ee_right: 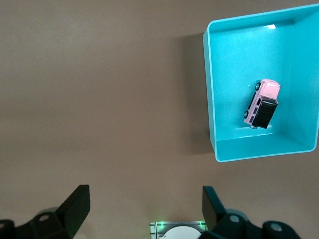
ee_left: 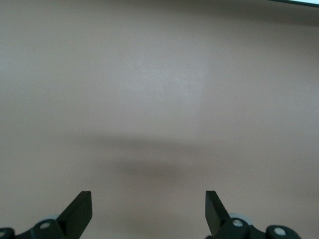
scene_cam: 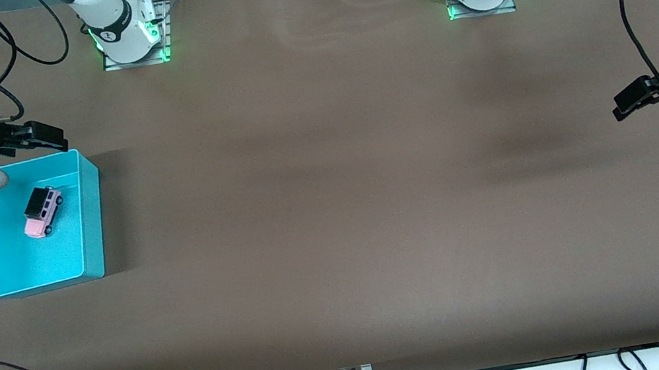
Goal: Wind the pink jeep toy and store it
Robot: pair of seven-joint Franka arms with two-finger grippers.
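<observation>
At the table's right-arm end we see the jeep [scene_cam: 43, 211] lying in the bin [scene_cam: 88, 215]. Right gripper [scene_cam: 45, 137] hovers over bare table on the bin's base side, jaws wide, empty. Left gripper [scene_cam: 630, 102] waits over its table end, wide open, empty.

both wrist views cut their own grippers short – only the two dark fingertips [ee_left: 79, 211] of the left gripper [ee_left: 148, 209] and those [ee_right: 75, 206] of the right gripper [ee_right: 145, 205] show, the rest off the edge. between the right jaws a robot base [ee_right: 178, 231] is cropped. in the front view both arms run out of frame, and the toy car [scene_cam: 42, 211] is too small to show its details.
</observation>
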